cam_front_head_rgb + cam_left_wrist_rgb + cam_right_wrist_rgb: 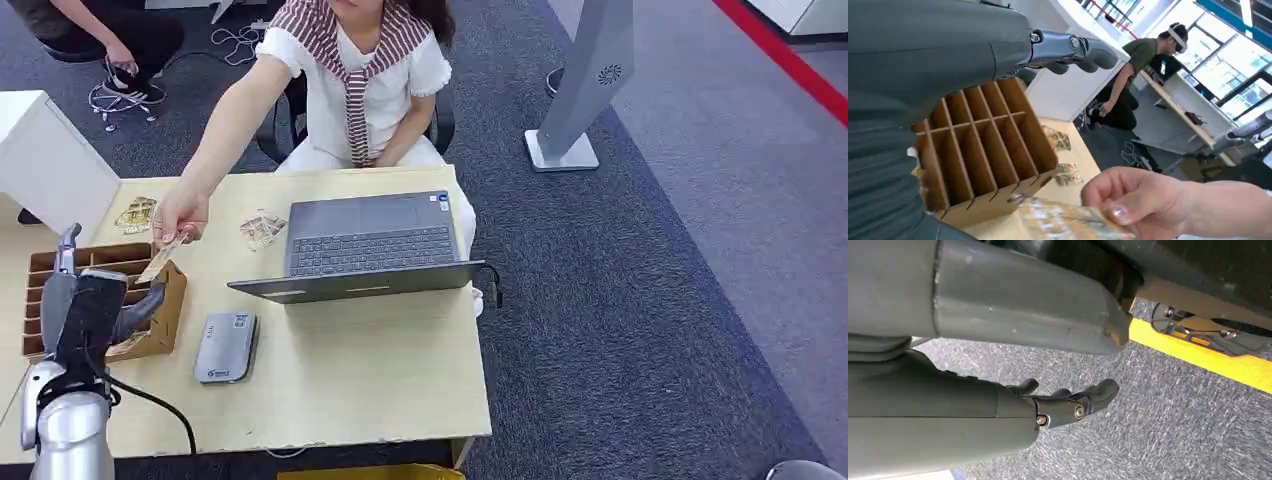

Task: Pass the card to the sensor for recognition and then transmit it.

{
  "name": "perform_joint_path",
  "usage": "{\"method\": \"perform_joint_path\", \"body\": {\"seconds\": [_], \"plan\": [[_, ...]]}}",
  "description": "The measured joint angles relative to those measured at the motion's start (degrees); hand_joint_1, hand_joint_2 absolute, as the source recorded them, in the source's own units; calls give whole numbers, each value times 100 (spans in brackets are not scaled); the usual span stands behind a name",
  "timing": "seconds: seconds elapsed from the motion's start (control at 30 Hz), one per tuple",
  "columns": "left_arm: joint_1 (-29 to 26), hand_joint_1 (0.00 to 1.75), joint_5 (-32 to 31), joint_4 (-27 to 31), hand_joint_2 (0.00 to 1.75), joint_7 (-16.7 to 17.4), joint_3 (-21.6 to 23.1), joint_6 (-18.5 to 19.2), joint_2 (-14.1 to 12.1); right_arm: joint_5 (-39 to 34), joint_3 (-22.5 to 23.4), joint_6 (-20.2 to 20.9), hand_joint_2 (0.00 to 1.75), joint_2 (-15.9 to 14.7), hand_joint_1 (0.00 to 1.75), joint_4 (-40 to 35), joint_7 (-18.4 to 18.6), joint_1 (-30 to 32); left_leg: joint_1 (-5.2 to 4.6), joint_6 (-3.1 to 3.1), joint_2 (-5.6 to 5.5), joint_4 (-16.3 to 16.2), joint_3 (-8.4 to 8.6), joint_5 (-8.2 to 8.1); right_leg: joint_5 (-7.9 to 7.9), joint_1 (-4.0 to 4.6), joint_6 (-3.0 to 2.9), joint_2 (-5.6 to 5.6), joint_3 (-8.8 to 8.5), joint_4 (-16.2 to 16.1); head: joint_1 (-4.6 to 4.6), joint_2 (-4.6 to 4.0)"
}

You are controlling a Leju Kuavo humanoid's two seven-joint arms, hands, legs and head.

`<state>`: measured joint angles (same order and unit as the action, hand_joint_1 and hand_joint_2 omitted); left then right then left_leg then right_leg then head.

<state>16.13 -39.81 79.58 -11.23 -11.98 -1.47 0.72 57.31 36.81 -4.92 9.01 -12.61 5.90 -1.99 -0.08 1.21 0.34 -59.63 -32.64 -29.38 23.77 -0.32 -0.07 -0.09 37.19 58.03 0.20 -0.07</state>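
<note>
Person's hand [181,214] dangles the card [160,259] just beyond the left hand [90,300] fingers [1068,47] (spread, holding nothing); right hand [1063,402] empty, fingers loosely apart.

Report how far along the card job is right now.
Done: nothing that shows; the sensor lies on the table with no card on it. In hand: a person's hand holds the card out over the cardboard organizer, close to the robot's left hand, which has not gripped it. Left: take the card, present it to the sensor, pass it on. The right hand hangs idle.

Person's hand [181,213] holds card [160,262] over box [165,310].
</note>
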Motion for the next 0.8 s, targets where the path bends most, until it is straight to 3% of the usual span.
{"method": "perform_joint_path", "body": {"seconds": [0.27, 0.8], "plan": [[832, 0, -796, -877, 175, 424, 487, -660, -347, 232, -114, 74, 0, 13, 0, 22, 66, -14, 0, -1, 0, -1, -2, 2, -2, 0, -2, 1, -2, 2, 0, 0], [1988, 0, -1925, -2127, 175, 974, 1062, -1658, -854, 590, -256, 129, 0, 20, 0, 48, 219, -61, 1, 1, 7, -5, -7, 13, -12, 2, -8, 6, 7, 5, 2, -2]]}}
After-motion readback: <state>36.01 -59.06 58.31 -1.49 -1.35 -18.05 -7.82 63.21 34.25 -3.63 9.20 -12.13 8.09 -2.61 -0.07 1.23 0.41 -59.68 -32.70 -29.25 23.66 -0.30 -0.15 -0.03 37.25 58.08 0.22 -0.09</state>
